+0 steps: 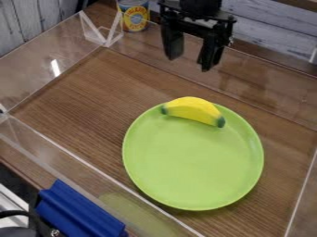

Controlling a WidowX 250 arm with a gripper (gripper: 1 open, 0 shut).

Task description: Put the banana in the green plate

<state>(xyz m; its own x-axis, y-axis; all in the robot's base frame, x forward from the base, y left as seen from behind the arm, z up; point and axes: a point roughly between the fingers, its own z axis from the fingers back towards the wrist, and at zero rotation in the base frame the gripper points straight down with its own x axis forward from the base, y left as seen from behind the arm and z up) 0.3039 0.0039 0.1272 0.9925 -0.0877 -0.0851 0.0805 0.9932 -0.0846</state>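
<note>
Pincer (192,51) hangs at the top of the view, pointing down, its two dark fingers (212,54) spread apart with nothing between them; it sits above the wooden counter (87,102), well apart from the plate and up-frame of it; the banana (196,111) lies on the green plate (194,155), on the plate's far edge, right at the rim nearest the pincer, its curved back up and its dark tip toward the right; rest of the plate surface is bare, wide open green toward the near side; plate sits right of centre on the counter, its right rim close to the clear wall (305,176) on that side; clear walls (31,69) also run along the left and back, left one angled from the near left corner to the back; broad strip of bare wood between the left wall and the plate's left rim, and another between plate and back wall under the pincer; a yellow-labelled item (133,18) stands behind the back wall, top left; a blue object (77,215) pokes in at the bottom-left, outside the near wall.
</note>
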